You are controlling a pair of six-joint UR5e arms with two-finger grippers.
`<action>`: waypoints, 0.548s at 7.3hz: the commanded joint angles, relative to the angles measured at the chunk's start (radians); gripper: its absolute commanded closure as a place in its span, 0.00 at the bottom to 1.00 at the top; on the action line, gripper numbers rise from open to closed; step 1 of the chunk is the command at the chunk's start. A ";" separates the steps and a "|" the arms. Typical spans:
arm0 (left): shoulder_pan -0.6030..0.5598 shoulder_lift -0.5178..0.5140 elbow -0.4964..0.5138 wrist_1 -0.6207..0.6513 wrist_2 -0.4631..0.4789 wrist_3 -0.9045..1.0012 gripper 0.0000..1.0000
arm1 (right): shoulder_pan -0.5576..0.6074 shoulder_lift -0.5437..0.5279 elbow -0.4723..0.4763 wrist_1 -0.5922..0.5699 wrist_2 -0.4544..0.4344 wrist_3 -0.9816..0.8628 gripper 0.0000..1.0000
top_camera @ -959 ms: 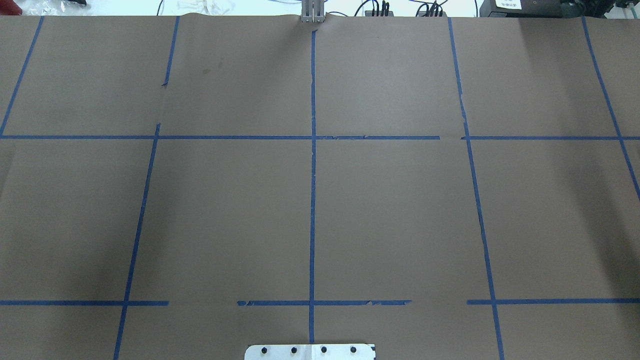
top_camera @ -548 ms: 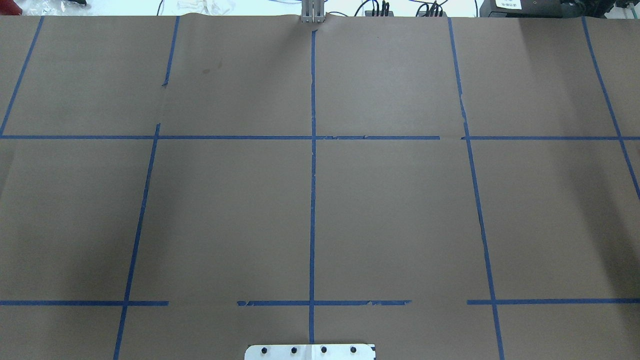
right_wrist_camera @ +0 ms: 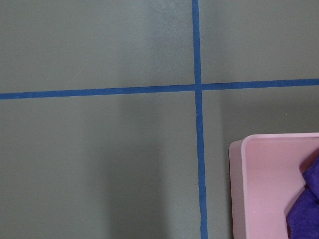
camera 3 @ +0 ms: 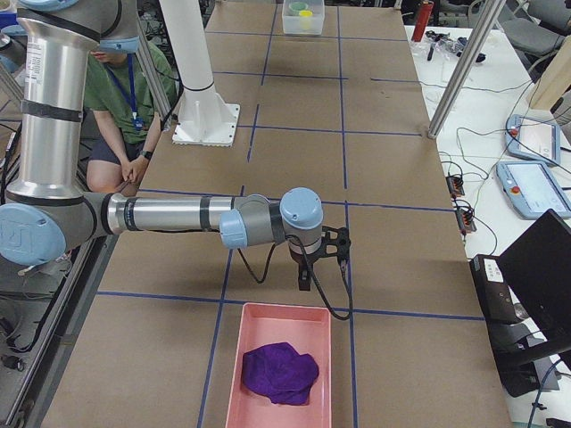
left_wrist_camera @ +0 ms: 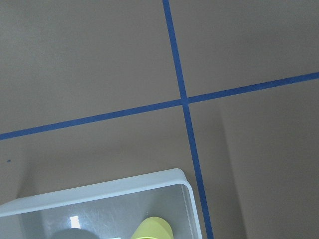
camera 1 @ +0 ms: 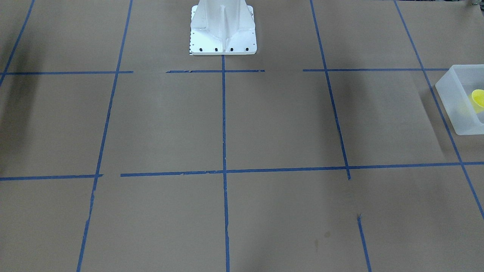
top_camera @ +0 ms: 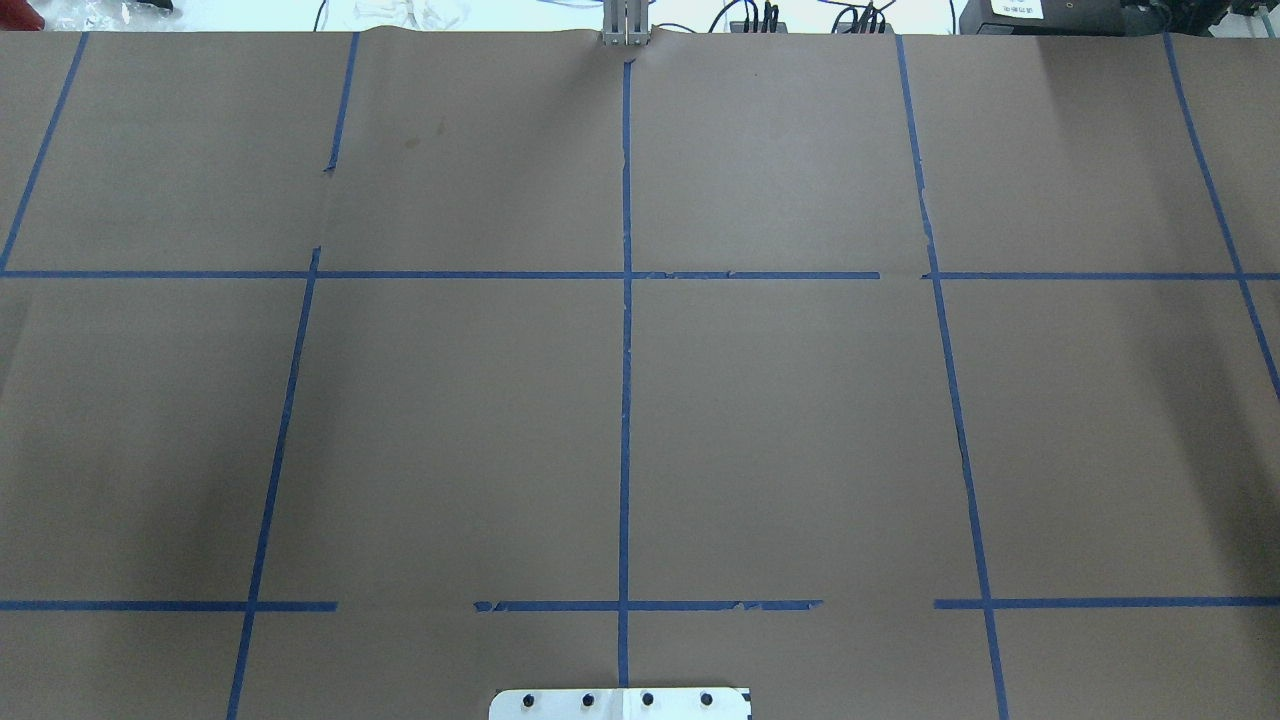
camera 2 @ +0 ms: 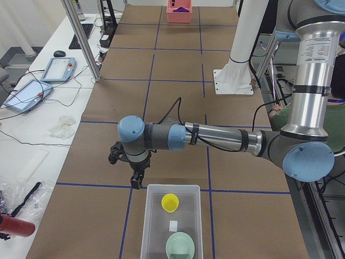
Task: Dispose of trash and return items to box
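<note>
A robotics lab — the worktop (top_camera: 800, 420) is covered w/ brown paper and a blue tape grid (top_camera: 626, 400), a white robot pedestal (camera 1: 223, 26) is bolted on it, and teach pendants (camera 2: 58, 68) lie on a side bench (camera 2: 21, 127).

Count from the floor: two robot arms, the left arm (camera 2: 215, 137) and the right arm (camera 3: 169, 214). One gripper per arm makes two, the left gripper (camera 2: 137, 181) and the right gripper (camera 3: 304, 281). One white pedestal (camera 1: 223, 30). Two containers: one frosted bin (camera 2: 145, 221) and one pink tray (camera 3: 234, 374). The bin's contents come to three: one yellow cup (camera 2: 170, 202), one pale green bowl (camera 2: 180, 246) and one small white block. The tray's contents come to one: one purple cloth (camera 3: 281, 372). On the side bench there are two screen pendants (camera 2: 58, 68). One seated person (camera 3: 125, 98) is in view.
</note>
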 commanded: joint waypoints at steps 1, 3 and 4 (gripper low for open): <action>0.000 0.001 0.004 -0.002 0.000 0.000 0.00 | 0.005 0.004 0.003 0.000 0.008 0.000 0.00; 0.000 0.001 0.011 -0.004 0.000 -0.002 0.00 | 0.005 0.008 0.003 0.000 0.006 0.002 0.00; 0.000 0.001 0.011 -0.006 0.000 0.000 0.00 | 0.005 0.008 0.005 0.000 0.006 0.002 0.00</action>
